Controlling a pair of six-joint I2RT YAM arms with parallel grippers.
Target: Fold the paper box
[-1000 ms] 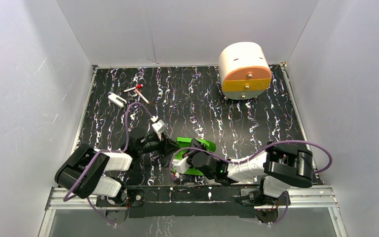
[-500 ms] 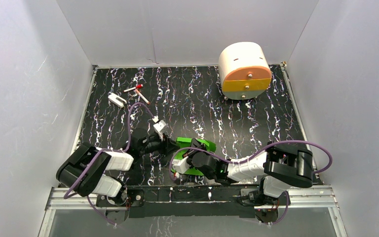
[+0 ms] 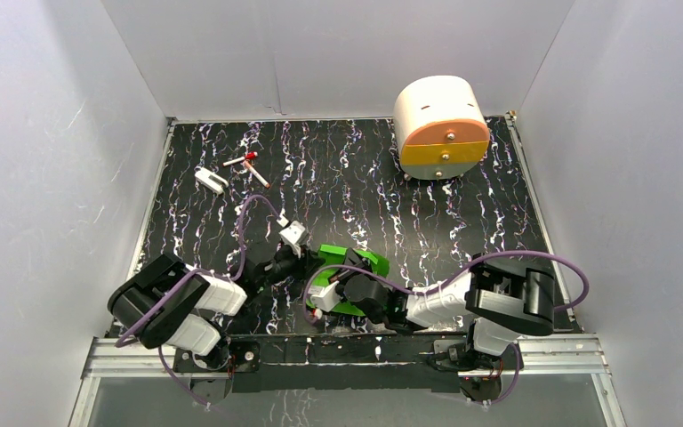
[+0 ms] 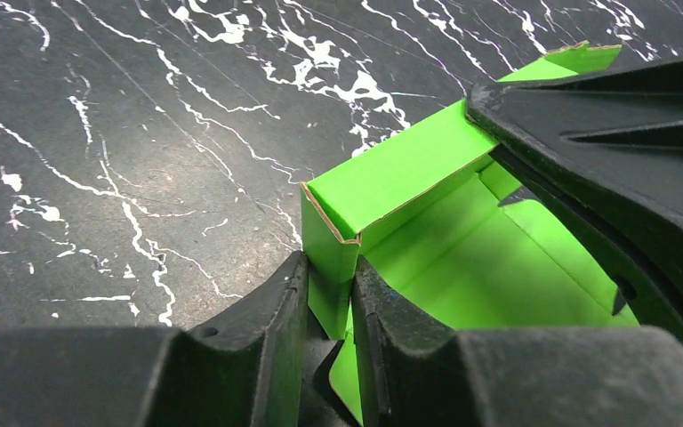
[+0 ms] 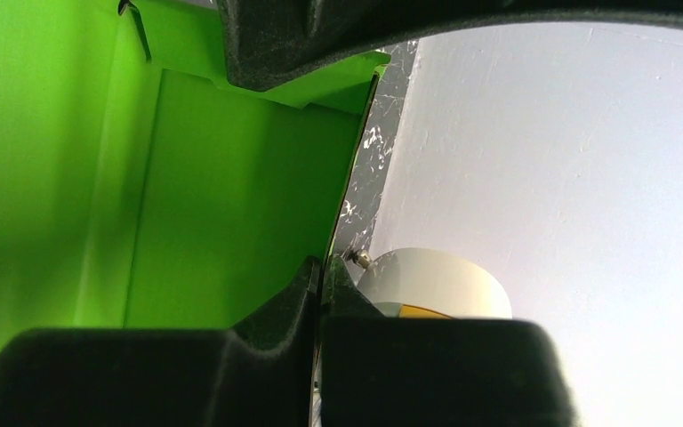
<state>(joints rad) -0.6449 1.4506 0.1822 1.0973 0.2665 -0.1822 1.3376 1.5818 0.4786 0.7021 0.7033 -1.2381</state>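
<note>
The paper box (image 3: 354, 260) sits half-formed on the desk (image 3: 427, 205), close to the near edge, around the middle. The left tool (image 4: 331, 298) pinches a corner flap narrowly, while the right tool (image 5: 322, 283) clamps a side wall, likely bracing it so the flap can tuck.

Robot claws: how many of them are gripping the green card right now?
2. The left gripper pinches an upright corner flap of the paper box. The right gripper clamps the thin edge of one of its walls. No other claws are in view.
</note>
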